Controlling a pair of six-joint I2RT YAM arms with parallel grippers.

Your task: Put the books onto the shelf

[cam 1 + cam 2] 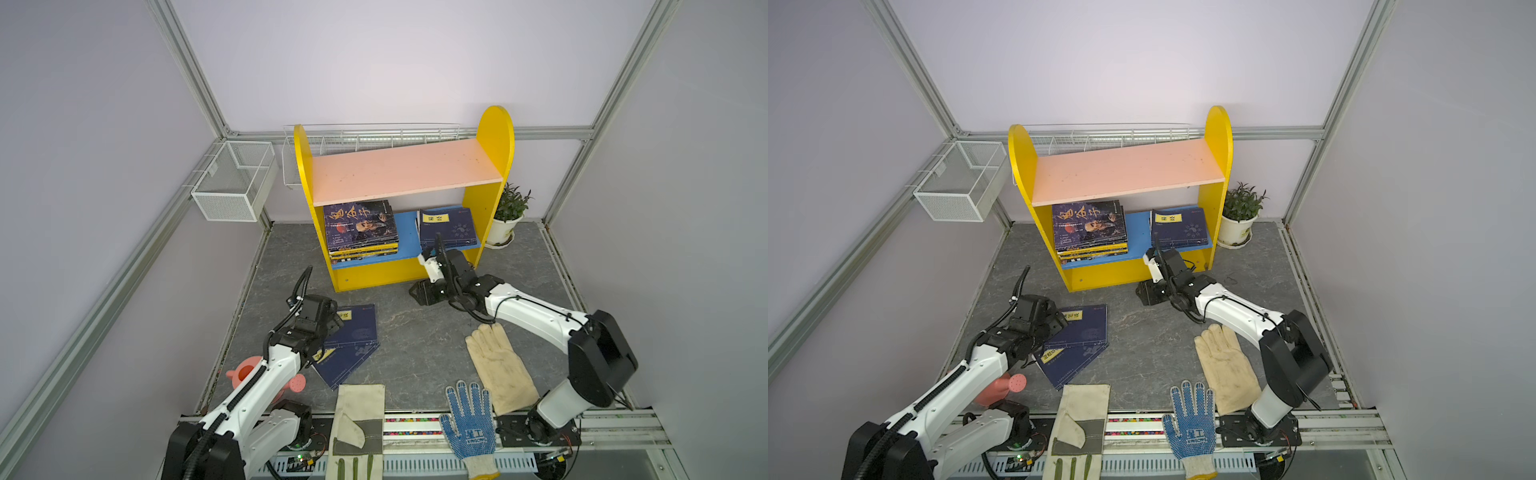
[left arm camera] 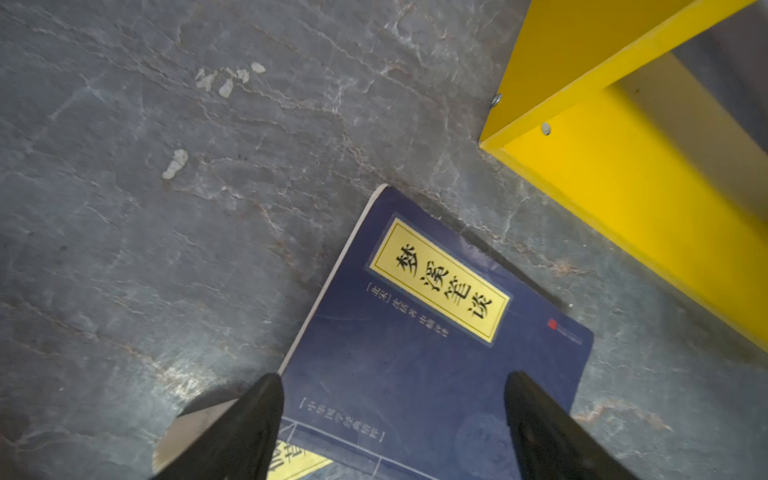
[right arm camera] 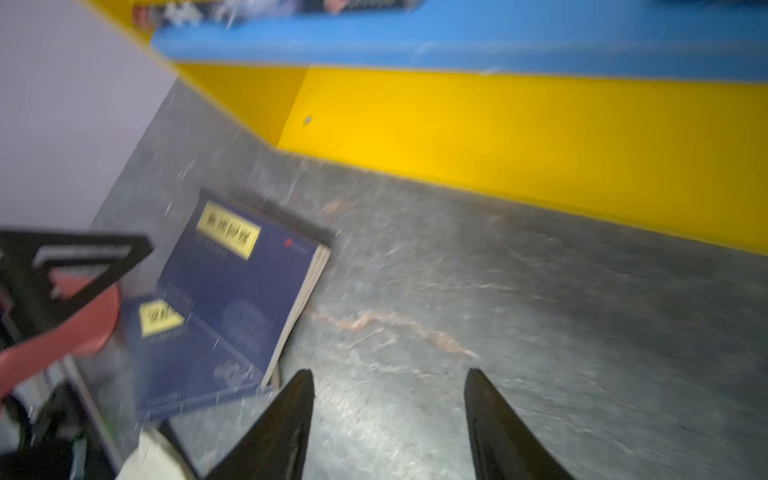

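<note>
The shelf (image 1: 405, 170) has yellow sides, a bare pink upper board and a blue lower board (image 1: 406, 232). On the lower board lie a stack of books (image 1: 360, 228) at the left and a few navy books (image 1: 448, 227) at the right. Two navy books with yellow labels lie overlapped on the table, the upper (image 1: 359, 326) across the lower (image 1: 347, 365). My left gripper (image 2: 392, 376) stands open just over the upper book (image 2: 436, 332); whether it touches is unclear. My right gripper (image 3: 390, 370) is open over bare table before the shelf's yellow base (image 3: 519, 133), holding nothing.
A cream glove (image 1: 498, 365), a blue-dotted glove (image 1: 469, 419) and a grey-patched glove (image 1: 359, 419) lie along the front. A pink watering can (image 1: 249, 370) sits under my left arm. A potted plant (image 1: 509, 216) stands right of the shelf. White wire baskets (image 1: 237, 178) hang on the left and back walls.
</note>
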